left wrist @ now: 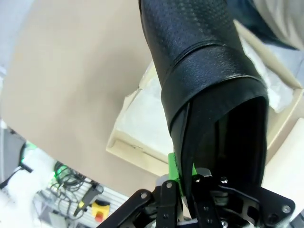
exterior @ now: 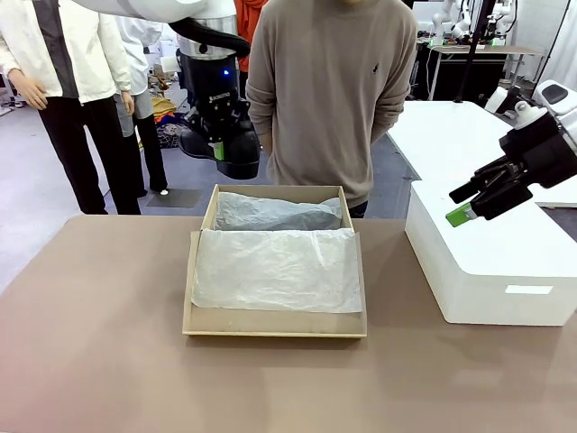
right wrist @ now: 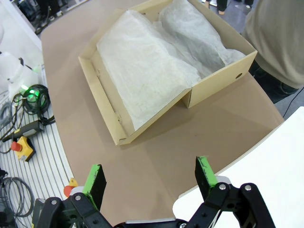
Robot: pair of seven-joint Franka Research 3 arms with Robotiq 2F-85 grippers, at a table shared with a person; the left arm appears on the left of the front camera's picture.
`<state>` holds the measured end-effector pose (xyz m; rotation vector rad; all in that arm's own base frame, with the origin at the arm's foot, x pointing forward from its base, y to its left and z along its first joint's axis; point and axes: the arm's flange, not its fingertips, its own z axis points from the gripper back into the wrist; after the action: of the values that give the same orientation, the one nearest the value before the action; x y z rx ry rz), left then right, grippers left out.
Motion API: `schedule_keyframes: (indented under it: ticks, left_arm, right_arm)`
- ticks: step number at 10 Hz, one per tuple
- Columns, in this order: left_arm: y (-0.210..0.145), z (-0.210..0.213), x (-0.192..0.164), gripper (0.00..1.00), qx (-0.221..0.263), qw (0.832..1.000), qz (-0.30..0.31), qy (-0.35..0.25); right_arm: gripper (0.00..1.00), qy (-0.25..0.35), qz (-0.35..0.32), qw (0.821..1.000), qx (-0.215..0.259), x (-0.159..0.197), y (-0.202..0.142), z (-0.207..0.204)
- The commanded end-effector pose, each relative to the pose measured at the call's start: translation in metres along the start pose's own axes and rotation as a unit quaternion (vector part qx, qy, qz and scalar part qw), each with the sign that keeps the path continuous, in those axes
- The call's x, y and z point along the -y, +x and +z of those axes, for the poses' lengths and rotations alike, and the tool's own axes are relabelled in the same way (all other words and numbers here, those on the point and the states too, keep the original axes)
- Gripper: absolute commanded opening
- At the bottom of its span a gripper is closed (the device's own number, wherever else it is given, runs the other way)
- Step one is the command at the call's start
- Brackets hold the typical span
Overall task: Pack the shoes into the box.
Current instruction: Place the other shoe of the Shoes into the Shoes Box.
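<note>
My left gripper (exterior: 219, 146) is shut on the rim of a glossy black shoe (exterior: 238, 155) and holds it in the air, above and behind the far left corner of the brown cardboard box (exterior: 275, 327). In the left wrist view the shoe (left wrist: 199, 71) hangs from my left gripper (left wrist: 183, 176), toe pointing away over the box (left wrist: 135, 148). The box lies open with white tissue paper (exterior: 275, 269) draped over its front flap. A greyish bulge (exterior: 270, 215) lies under tissue inside it. My right gripper (exterior: 469, 206) stands open, well to the right of the box (right wrist: 108, 102), with nothing between the fingers of my right gripper (right wrist: 150, 176).
A larger white box (exterior: 487, 271) stands on the table at the right, under my right arm. A person in a beige sweater (exterior: 329, 90) stands close behind the cardboard box at the table's far edge. Bare brown tabletop (exterior: 99, 334) lies left of and in front of the box.
</note>
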<state>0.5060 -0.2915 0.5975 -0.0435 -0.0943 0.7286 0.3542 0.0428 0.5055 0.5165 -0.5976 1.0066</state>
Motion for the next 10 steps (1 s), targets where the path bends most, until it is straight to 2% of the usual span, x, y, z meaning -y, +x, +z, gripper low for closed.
schedule_keyframes:
  ticks: [1,7,9,10]
  left_arm:
    - [0.009,0.008,-0.009,0.0,-0.002,1.0,0.004,-0.005]
    - [0.008,0.001,-0.003,0.0,0.0,1.0,0.006,0.0]
    - [-0.01,-0.007,0.004,0.0,0.024,0.995,0.091,-0.021]
    - [-0.022,-0.01,0.014,0.0,0.024,0.995,0.098,-0.026]
  right_arm:
    - [1.0,0.006,0.011,1.0,0.015,0.002,0.001,-0.001]
    - [1.0,0.006,0.011,1.0,0.015,0.002,0.001,-0.001]
    - [1.0,0.006,0.011,1.0,0.015,0.002,0.001,-0.001]
    - [1.0,0.006,0.011,1.0,0.015,0.002,0.001,-0.001]
